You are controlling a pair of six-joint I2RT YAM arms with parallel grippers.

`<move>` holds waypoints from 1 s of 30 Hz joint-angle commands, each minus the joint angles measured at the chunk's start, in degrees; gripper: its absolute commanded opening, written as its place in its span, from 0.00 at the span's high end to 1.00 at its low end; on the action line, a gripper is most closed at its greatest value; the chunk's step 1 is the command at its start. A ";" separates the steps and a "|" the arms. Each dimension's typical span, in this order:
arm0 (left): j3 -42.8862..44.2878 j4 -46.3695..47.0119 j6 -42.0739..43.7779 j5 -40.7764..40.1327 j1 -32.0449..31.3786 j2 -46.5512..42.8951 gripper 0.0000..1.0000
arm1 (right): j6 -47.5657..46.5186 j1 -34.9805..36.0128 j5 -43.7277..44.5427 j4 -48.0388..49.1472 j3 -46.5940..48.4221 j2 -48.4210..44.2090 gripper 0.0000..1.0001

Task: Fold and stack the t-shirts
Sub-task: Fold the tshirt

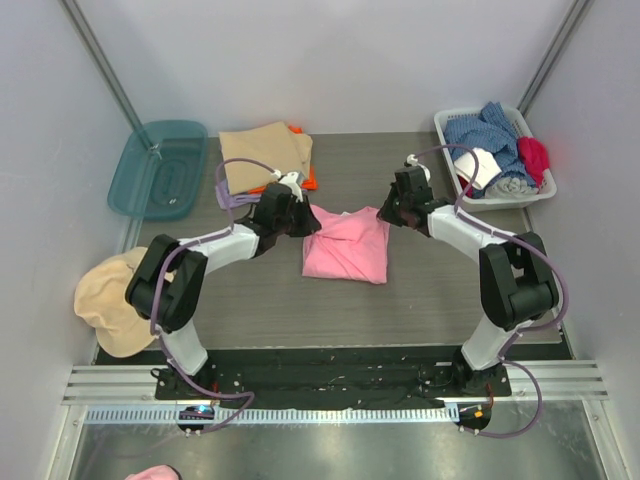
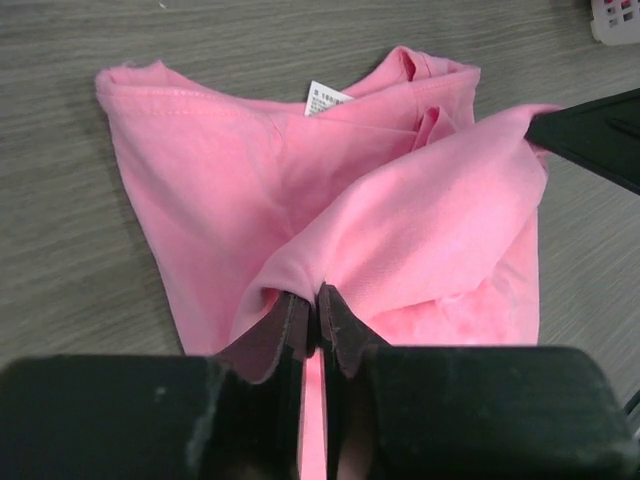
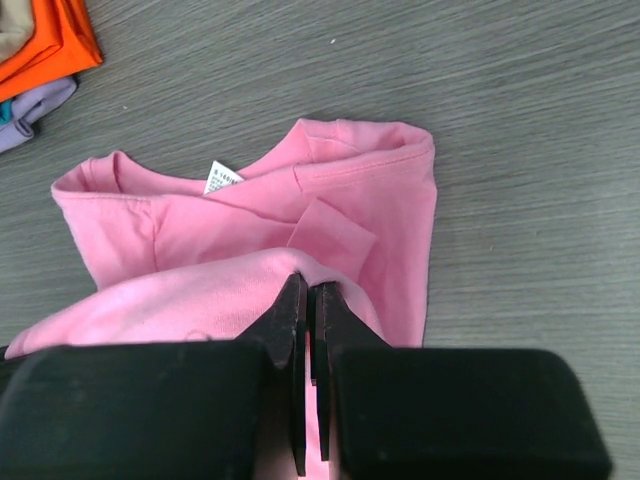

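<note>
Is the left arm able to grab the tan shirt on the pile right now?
Probably not yet. The left end effector is pinching the pink shirt, so it is busy. The tan shirt lies close by with nothing between, so after letting go it likely could.

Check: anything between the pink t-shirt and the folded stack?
Nothing loose visible between the bright pink cloth t-shirt and the folded tan, orange and lilac shirt stack. Only the left tool, gripping the pink cloth, and its arm cross that gap.
</note>
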 commanded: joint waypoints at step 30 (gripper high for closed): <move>-11.72 3.56 -2.22 3.79 -4.71 -16.14 0.34 | -7.85 -5.60 -18.96 -1.89 2.32 -7.76 0.35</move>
